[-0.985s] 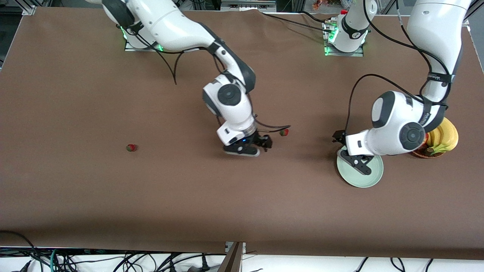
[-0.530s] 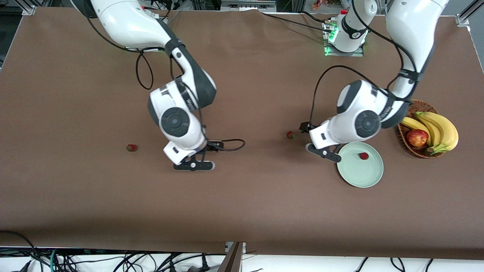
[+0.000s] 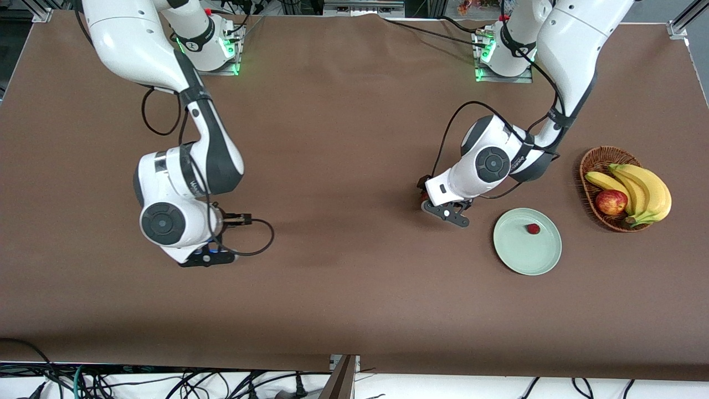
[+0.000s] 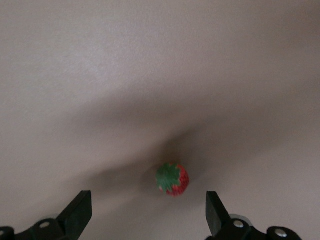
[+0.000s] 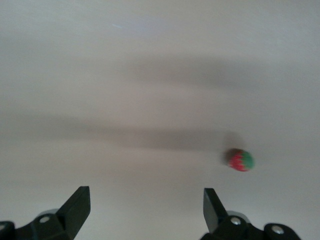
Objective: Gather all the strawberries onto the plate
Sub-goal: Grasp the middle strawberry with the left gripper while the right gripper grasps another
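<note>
The pale green plate [image 3: 523, 256] lies near the left arm's end of the table with one strawberry [image 3: 533, 228] on it. My left gripper [image 3: 443, 208] is low over the table beside the plate, open and empty. A second strawberry [image 4: 172, 180] lies on the cloth just ahead of its open jaws [image 4: 147, 212]; the front view mostly hides it under the hand. My right gripper [image 3: 207, 257] is open and empty near the right arm's end. The third strawberry [image 5: 240, 160] lies ahead of it and off to one side [image 5: 145, 210]; the front view hides it under the arm.
A brown wicker basket [image 3: 588, 160] with bananas [image 3: 645, 191] and a red apple [image 3: 611, 201] stands at the left arm's end, beside the plate. Brown cloth covers the table. Cables hang along the edge nearest the front camera.
The left gripper left a strawberry on the plate and moved off it to the strawberry beside it. The right arm swung from the table's middle toward its own end, over the third strawberry.
</note>
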Action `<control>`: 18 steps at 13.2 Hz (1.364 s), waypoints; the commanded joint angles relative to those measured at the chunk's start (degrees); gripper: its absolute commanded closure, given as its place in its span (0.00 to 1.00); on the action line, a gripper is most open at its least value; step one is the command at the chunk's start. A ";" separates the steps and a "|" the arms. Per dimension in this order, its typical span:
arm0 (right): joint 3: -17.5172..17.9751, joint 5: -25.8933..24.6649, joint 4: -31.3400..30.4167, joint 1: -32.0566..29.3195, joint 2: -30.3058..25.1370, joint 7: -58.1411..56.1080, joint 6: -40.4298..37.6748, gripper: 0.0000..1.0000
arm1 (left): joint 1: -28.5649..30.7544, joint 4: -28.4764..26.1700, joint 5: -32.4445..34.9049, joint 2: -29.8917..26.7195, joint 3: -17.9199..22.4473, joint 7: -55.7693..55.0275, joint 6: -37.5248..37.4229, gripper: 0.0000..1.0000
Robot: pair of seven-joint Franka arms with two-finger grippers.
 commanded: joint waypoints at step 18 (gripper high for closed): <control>-6.32 6.17 -34.38 -4.22 -8.12 -19.34 30.64 0.36 | 6.76 9.17 6.06 -1.50 0.73 11.92 -16.50 0.90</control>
